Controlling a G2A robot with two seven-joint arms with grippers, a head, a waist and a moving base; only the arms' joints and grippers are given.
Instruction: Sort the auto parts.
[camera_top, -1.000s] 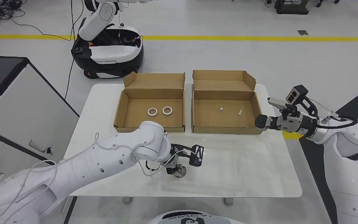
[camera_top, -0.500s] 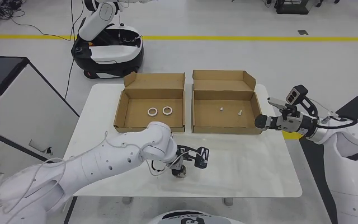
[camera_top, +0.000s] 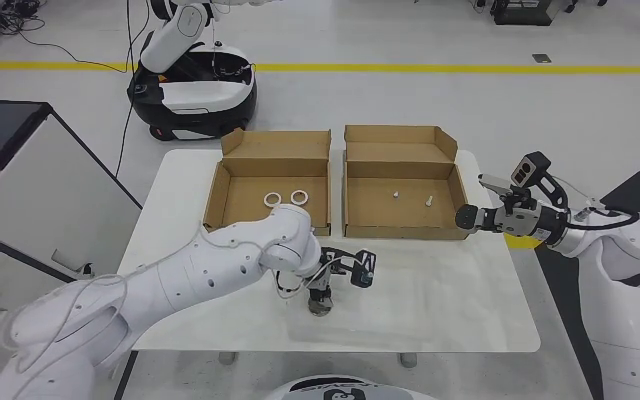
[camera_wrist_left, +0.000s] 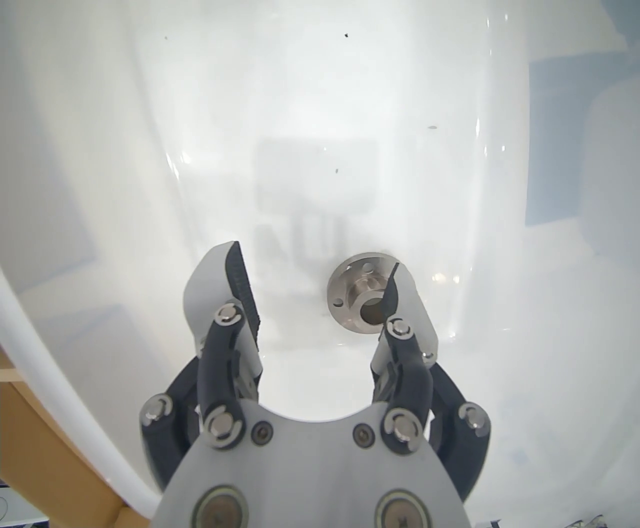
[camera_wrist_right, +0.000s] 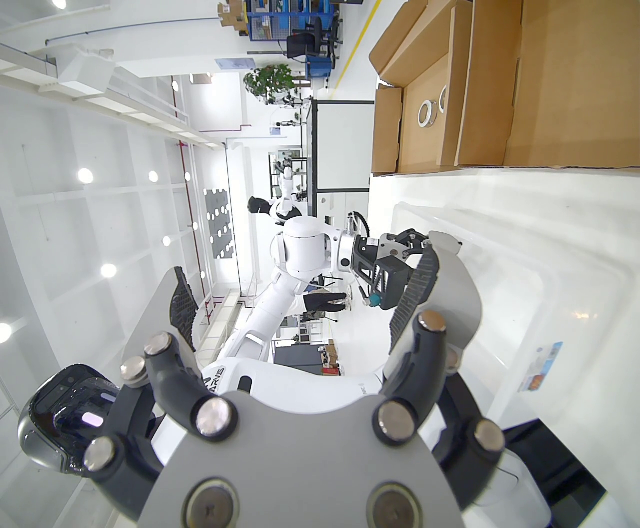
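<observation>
The left hand (camera_wrist_left: 315, 260) points down at the white glossy tabletop (camera_top: 450, 300) with its two ribbed fingers (camera_wrist_left: 240, 280) spread wide and nothing between them. A small round silver metal flange with a raised hub and bolt holes (camera_wrist_left: 357, 300) lies on the tabletop just at the tip of one finger. That fingertip overlaps the hub in the left wrist view, and whether they touch cannot be told. In the top view the left hand (camera_top: 318, 293) and the flange (camera_top: 320, 307) sit near the tabletop's front edge, well apart from the boxes.

Behind them stand two open brown cardboard boxes side by side. The left box (camera_top: 213, 200) holds two white rings (camera_top: 272, 199) lying flat, close together. The right box (camera_top: 380, 210) holds two tiny white parts (camera_top: 397, 194), spaced apart.

The right hand (camera_wrist_right: 305, 270) is spread open too, gripping nothing. It hangs just beside the near right corner of the right box (camera_top: 465, 217).
</observation>
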